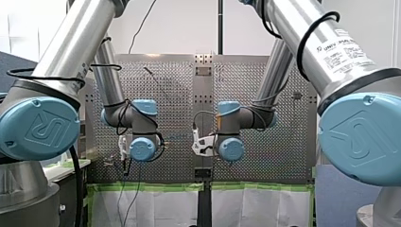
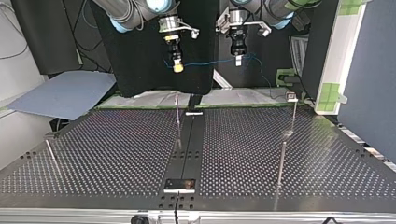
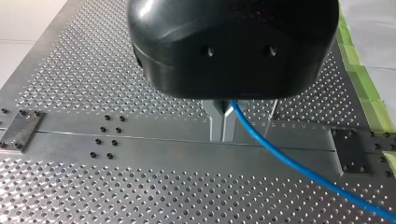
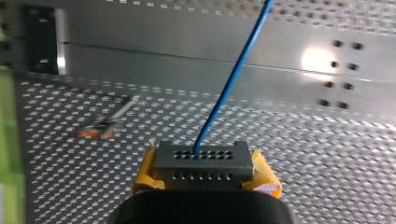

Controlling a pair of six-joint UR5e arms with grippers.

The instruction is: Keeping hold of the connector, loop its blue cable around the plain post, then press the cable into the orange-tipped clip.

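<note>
My right gripper [image 4: 203, 173] has its yellow pads shut on a grey connector [image 4: 203, 161] with rows of small holes. The blue cable [image 4: 233, 74] runs out of the connector over the perforated table. My left gripper [image 3: 223, 126], black with metal fingers, is shut on the same cable [image 3: 289, 163]. In the top view both hang above the table's far edge, my right gripper [image 2: 177, 65] at the left and my left gripper [image 2: 238, 58] at the right, with the cable [image 2: 210, 61] slung between them. An orange-tipped clip [image 4: 95, 133] stands on the table beside my right gripper. A thin plain post [image 2: 178, 116] rises below.
Other thin posts stand on the plate at the top view's right [image 2: 281, 163] and left [image 2: 51, 154]; one far-right post carries a small clip [image 2: 292, 97]. A plain metal rail [image 2: 189, 140] runs down the table's middle. Green tape [image 3: 369, 102] lines the far edge.
</note>
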